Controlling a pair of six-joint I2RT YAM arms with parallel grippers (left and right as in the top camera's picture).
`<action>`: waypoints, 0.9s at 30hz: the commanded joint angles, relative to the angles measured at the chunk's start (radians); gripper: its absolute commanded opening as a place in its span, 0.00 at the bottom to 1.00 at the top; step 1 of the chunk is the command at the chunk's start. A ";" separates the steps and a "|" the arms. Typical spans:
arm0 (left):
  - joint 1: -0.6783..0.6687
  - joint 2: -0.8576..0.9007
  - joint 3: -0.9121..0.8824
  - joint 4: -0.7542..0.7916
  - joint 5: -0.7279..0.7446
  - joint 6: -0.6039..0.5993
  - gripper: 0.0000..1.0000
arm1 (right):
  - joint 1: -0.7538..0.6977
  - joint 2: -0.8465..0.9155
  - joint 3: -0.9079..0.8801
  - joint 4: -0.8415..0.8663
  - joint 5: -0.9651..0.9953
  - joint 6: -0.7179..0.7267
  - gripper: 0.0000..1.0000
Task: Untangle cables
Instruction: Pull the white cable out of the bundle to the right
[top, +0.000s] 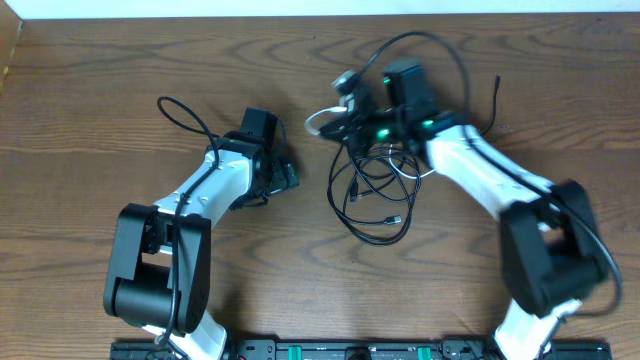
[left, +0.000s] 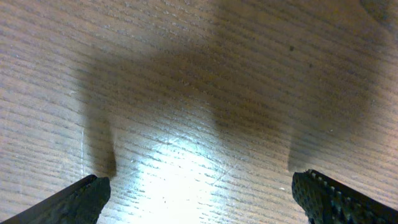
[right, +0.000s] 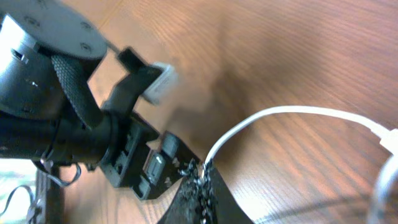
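Site: wooden table (top: 100, 60), two arms reaching in from the near edge.
Left gripper (top: 283, 175): parked left of centre, well apart from every cord. In its wrist view the gripper (left: 199, 193) stands wide, one black ribbed fingertip in each lower corner and only bare, lit wood grain between them. It carries nothing.
Right gripper (top: 345, 112): reaches in from the right to the top of the tangle, right of centre. In its wrist view the gripper (right: 200, 186) has its pads pressed together, with the white cord coming out from between them, so it is pinched there.
White cable (top: 316, 122): seen from above as a short pale loop just left of the right gripper. In the right wrist view the white cable (right: 280, 115) rises from the pads, arcs over the wood and runs off to the right, widening at the frame edge, likely a plug.
Black cables (top: 375, 200): thin cords heaped in overlapping loops on the table, directly below the right gripper and beside the right forearm. The largest loop sags toward the near edge, with a small plug end lying inside it.
Tangle state: black loops cross one another at several points, and the white cable meets them at the top.
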 joint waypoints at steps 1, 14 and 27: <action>-0.002 0.004 0.016 -0.003 -0.006 -0.002 1.00 | -0.055 -0.166 0.009 -0.124 0.245 0.044 0.01; -0.002 0.004 0.016 -0.003 -0.006 -0.002 1.00 | -0.222 -0.274 -0.005 -0.657 0.649 0.352 0.01; -0.002 0.004 0.016 -0.003 -0.006 -0.002 1.00 | -0.197 -0.102 -0.126 -0.578 0.650 0.405 0.01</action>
